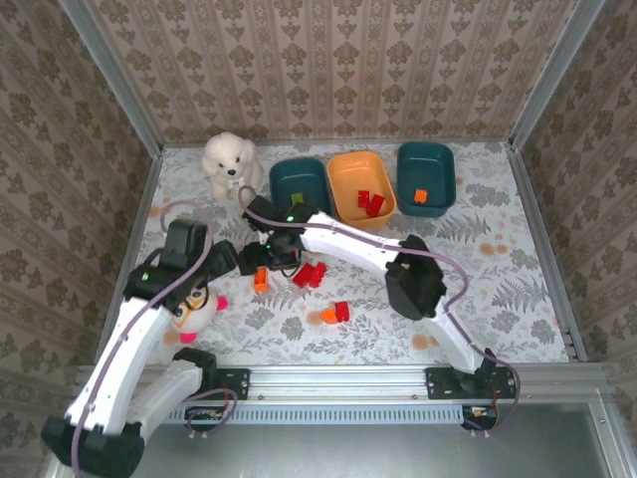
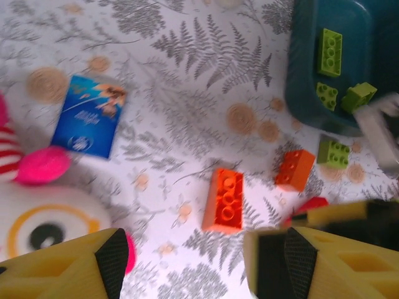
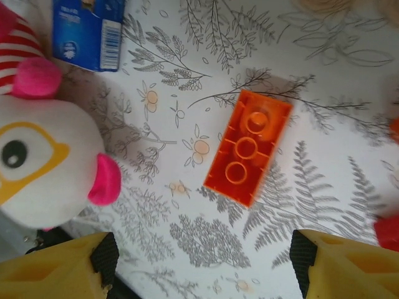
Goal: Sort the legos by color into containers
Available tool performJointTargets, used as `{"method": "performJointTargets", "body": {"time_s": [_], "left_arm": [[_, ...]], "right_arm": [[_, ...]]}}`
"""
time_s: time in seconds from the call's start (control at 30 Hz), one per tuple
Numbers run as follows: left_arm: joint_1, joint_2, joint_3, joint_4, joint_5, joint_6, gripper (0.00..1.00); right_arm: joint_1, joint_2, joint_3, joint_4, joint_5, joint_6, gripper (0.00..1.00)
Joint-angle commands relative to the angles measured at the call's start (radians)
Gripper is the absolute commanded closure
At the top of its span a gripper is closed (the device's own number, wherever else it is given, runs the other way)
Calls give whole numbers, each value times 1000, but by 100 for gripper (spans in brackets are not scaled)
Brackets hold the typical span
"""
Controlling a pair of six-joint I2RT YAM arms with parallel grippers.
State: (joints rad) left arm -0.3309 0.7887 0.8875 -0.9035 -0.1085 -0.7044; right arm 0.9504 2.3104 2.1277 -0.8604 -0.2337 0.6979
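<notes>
Bright even light, soft shadows; left wrist view blurry at rt edge.

Three bins sit in a far row. The left teal bin (image 1: 299, 171) holds lime bricks (image 2: 329, 53), the orange bin (image 1: 343, 171) red bricks (image 1: 370, 202), and the right teal bin (image 1: 438, 159) one orange brick (image 1: 421, 196). A long orange brick (image 3: 248, 147) lies loose in front, studs down.

The overhead camera sits high at the near edge, looking down and forward across the whole table (image 1: 498, 299) to the back wall (image 1: 338, 60). The left wrist camera hangs fairly low, peering past the left claw (image 2: 187, 258) at the tabletop. The right wrist camera is even closer, facing almost straight down beyond the right claw (image 3: 202, 258). All three catch the same long orange brick (image 1: 261, 280) (image 2: 224, 200) (image 3: 248, 147). Both wrist views share the doll (image 2: 43, 218) (image 3: 43, 162) and the blue packet (image 2: 87, 115) (image 3: 87, 31).
</notes>
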Motion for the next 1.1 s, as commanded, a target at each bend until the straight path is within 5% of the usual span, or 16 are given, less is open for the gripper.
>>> {"method": "performJointTargets", "body": {"time_s": [0.0, 0.57, 0.77, 0.9, 1.07], "left_arm": [[10, -98, -32, -128, -26, -25, 30], [10, -259, -5, -314, -12, 21, 30], [10, -259, -2, -310, -3, 18, 30], [10, -260, -8, -289, 23, 19, 30], [10, -258, -30, -206, 93, 28, 31]], "right_arm": [[11, 104, 158, -207, 90, 55, 23], [37, 306, 304, -182, 119, 133, 33], [36, 322, 301, -205, 120, 124, 44], [33, 311, 302, -216, 127, 107, 61], [30, 196, 301, -203, 199, 37, 70]]}}
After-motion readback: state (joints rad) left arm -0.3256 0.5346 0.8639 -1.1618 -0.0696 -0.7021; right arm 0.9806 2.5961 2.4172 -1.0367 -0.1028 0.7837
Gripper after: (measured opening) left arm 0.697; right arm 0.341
